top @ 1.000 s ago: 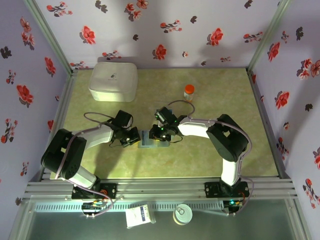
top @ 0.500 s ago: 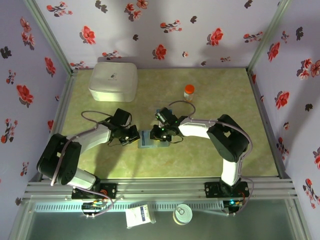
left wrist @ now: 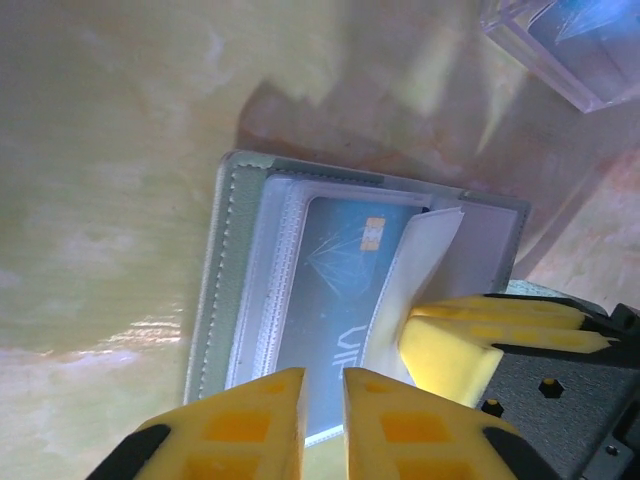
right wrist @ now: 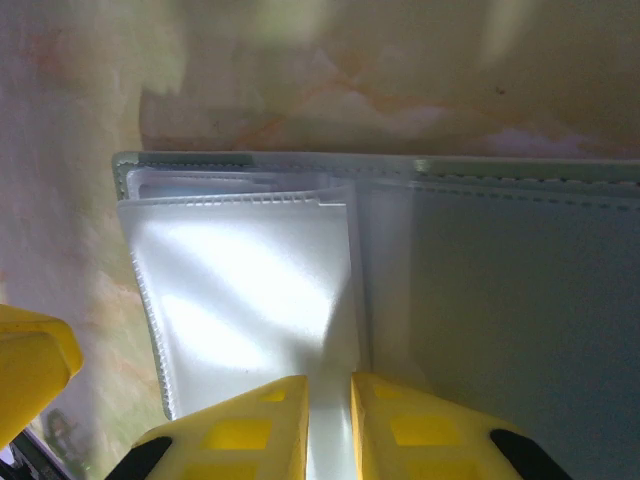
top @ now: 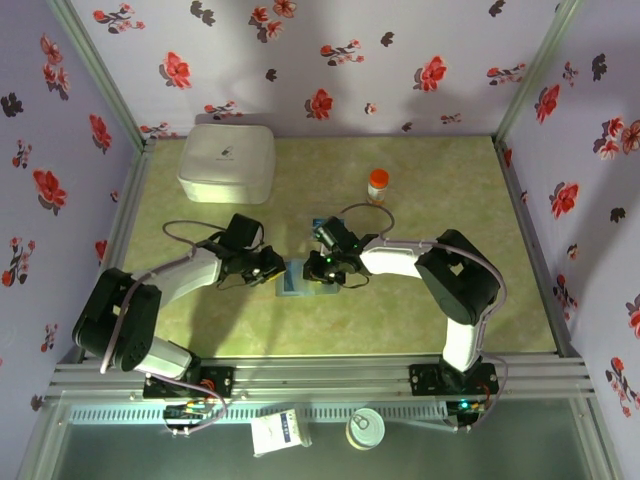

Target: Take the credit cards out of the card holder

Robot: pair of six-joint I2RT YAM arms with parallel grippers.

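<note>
Card holder (top: 294, 282) lies open and flat on the table (top: 430, 310), mid-width, a bit nearer the arm bases than the far wall, with a gripper on either side. Left gripper (top: 274, 267) comes in from the left and right gripper (top: 318, 268) from the right, tips close together over the holder. Left wrist view: blue credit card (left wrist: 335, 290) is still in the holder's clear pocket, long edge along the stitched grey border. Left fingers (left wrist: 240, 425) sit over the near edge of that pocket with only a thin slit between them; can't tell if anything is caught in it. Right wrist view: a translucent inner leaf (right wrist: 240, 300) of the holder is lifted off the panel and runs down into the narrow gap between the right fingers, so the right jaws are nearly closed and pinching that leaf. The leaf is peeled back over the right part of the card. A clear plastic piece (left wrist: 570, 45) lies on the table just beyond the holder. White box (top: 227, 162) far left and an orange-capped bottle (top: 377, 184) behind the right arm, both well apart from the holder.
</note>
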